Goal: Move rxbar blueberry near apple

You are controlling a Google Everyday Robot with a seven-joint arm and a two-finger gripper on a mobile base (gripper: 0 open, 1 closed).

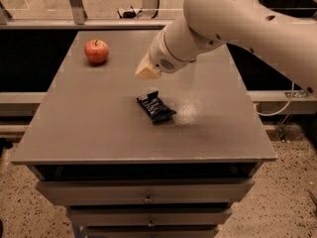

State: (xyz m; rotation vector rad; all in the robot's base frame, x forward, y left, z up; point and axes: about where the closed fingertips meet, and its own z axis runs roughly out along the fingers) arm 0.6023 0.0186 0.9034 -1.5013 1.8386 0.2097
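I watch remotely: grey drawer cabinet (89, 125) centre frame | speckled floor (297, 202) below | metal-framed glass partition (74, 4) behind | dim, warm light | gripper (147, 71) hangs above the cabinet top.

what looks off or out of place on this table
Nothing is spilled or damaged. The flat dark navy snack bar wrapper lies skewed to the edges of the grey table, well apart from the round red apple. The arm's tool hovers just beyond the bar.

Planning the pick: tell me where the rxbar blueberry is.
Camera view: the rxbar blueberry lies centrally on the table, just in front of the gripper; the apple sits far back left.
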